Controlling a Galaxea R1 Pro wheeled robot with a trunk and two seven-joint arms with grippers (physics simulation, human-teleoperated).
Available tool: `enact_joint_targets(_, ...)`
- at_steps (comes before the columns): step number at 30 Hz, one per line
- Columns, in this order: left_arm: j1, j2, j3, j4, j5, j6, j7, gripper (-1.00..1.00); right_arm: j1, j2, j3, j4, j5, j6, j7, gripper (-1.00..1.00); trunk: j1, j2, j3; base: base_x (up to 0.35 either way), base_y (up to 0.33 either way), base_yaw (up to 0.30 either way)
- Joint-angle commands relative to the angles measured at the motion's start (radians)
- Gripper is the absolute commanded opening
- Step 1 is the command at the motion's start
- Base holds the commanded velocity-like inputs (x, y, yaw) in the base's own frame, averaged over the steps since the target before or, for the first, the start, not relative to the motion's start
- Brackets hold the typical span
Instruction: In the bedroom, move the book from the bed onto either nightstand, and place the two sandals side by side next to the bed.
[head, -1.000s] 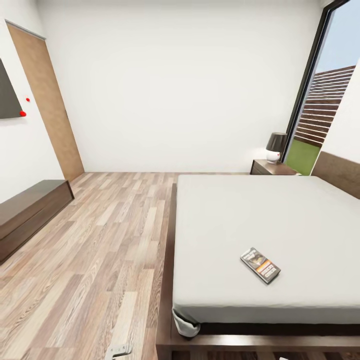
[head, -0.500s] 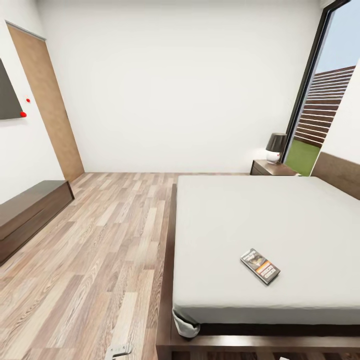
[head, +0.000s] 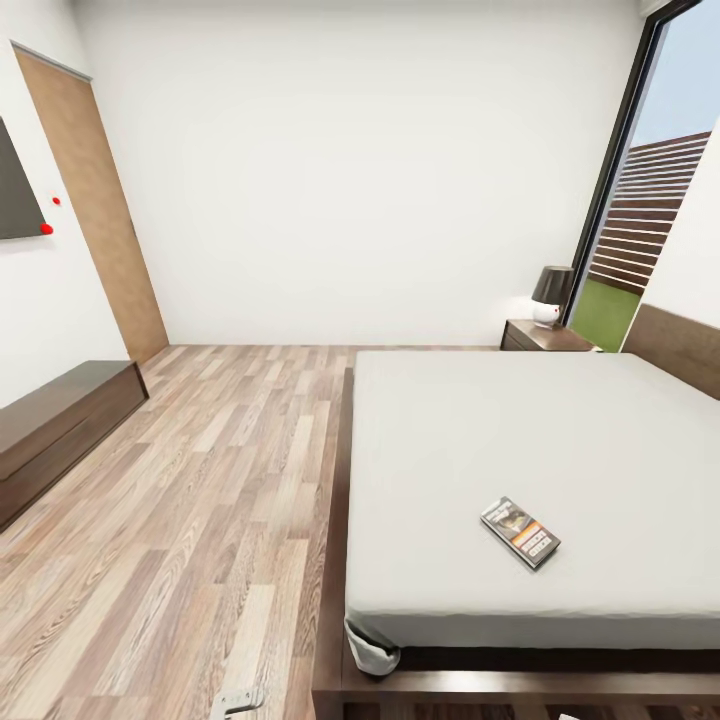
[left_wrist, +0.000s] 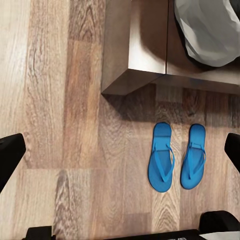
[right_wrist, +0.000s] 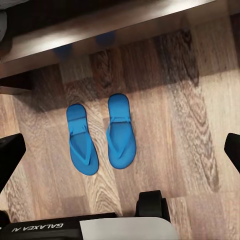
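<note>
The book (head: 520, 532), dark grey with an orange band, lies flat on the pale mattress of the bed (head: 560, 440), near its foot end. The nightstand (head: 545, 335) stands at the far side of the bed by the window. Two blue sandals lie side by side on the wood floor by the bed frame's corner (left_wrist: 132, 55); the left wrist view shows one sandal (left_wrist: 161, 157) and the other sandal (left_wrist: 193, 156). My left gripper (left_wrist: 120, 150) hangs open above the floor beside them. My right gripper (right_wrist: 120, 155) is open above the same pair of sandals (right_wrist: 120, 131), with nothing held.
A dark lamp (head: 552, 293) stands on the nightstand. A long low dark cabinet (head: 55, 425) runs along the left wall, with a wood door panel (head: 95, 200) beyond it. A tall window (head: 655, 190) is at the back right. My own base (right_wrist: 125, 227) is just below the grippers.
</note>
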Motion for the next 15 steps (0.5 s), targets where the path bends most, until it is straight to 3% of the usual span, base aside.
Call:
enact_joint_targets(1, -0.001, 0.0, 0.002, 0.001, 0.007, -0.001, -0.005, 1.0, -0.001, 0.0, -0.002, 0.0, -0.01, 0.002, 0.005, 1.0, 0.0, -0.001, -0.001, 0.0, 0.0, 0.0)
enact_joint_targets(15, -0.001, 0.0, 0.002, 0.001, 0.007, -0.001, -0.005, 1.0, -0.001, 0.0, -0.002, 0.0, -0.005, -0.001, 0.006, 1.0, 0.0, -0.001, 0.004, 0.0, 0.0, 0.0)
